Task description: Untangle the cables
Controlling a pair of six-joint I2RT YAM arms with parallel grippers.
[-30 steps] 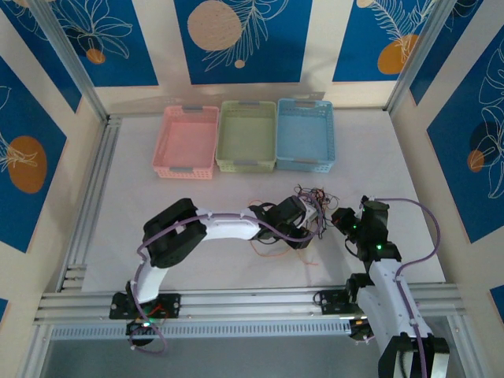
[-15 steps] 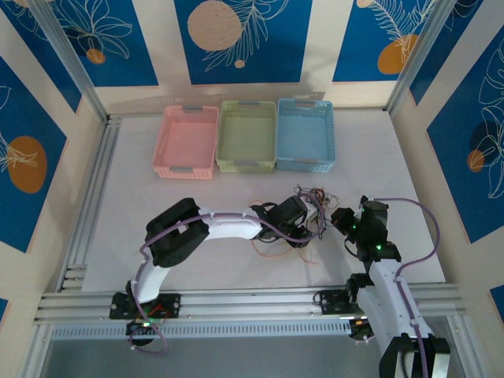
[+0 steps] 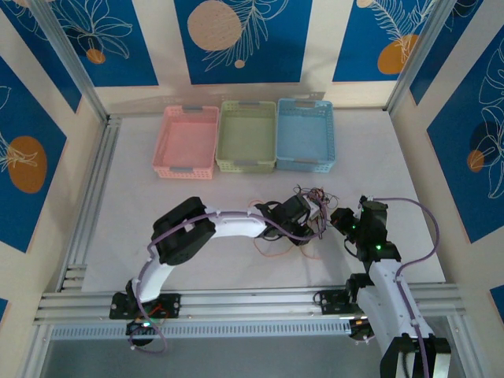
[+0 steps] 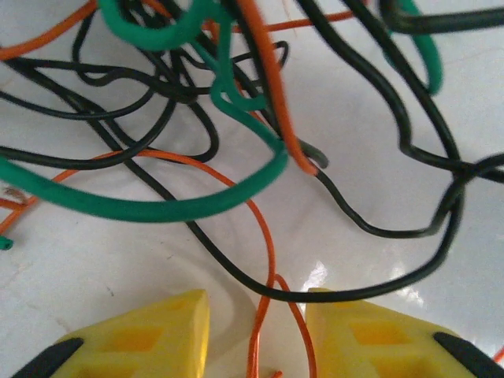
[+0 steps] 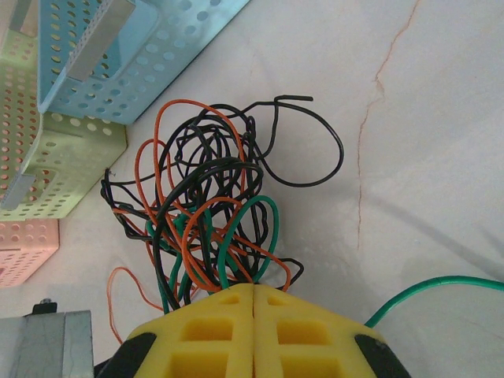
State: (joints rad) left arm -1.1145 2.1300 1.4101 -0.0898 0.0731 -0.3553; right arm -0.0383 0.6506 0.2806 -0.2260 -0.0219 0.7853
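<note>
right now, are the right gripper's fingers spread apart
No, the right gripper is shut, its yellow fingers meeting along one seam where the cables bunch.

Left gripper spread apart, right gripper pressed together

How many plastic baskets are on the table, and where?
3, in a row at the far side of the table: the pink basket on the left, the green basket in the middle, the blue basket on the right. None looks hidden.

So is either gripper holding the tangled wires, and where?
The right gripper is shut on the near edge of the tangle of thin black, orange and green wires. The left gripper is open, holding nothing.
</note>
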